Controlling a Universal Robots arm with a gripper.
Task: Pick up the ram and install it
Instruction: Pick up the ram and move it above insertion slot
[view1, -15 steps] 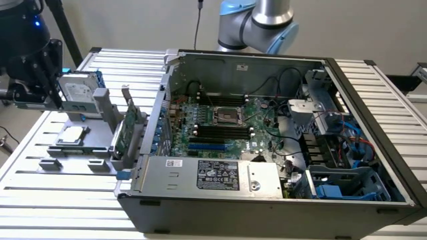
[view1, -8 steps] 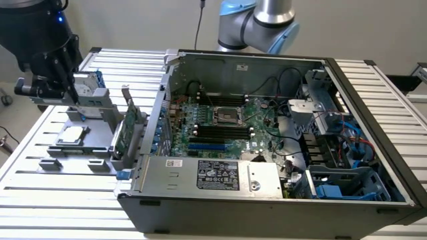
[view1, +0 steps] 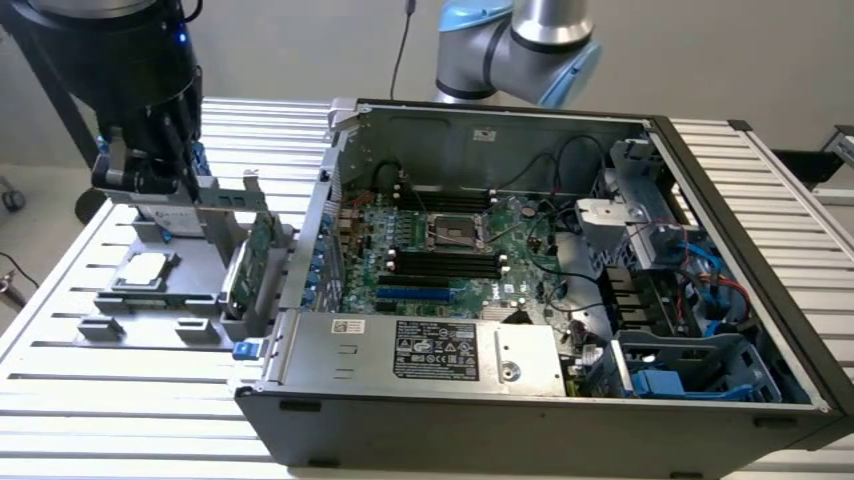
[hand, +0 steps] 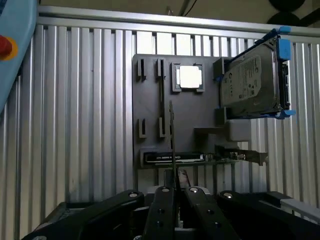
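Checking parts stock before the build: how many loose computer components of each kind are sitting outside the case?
ram: 2
processor chip: 1
hard drive: 1
expansion card: 1
Total: 5

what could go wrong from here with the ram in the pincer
The ram is held only along one edge in the pincer, so it might tilt or slip. The upright expansion card and the case wall stand between it and the motherboard slots; it could clip them.
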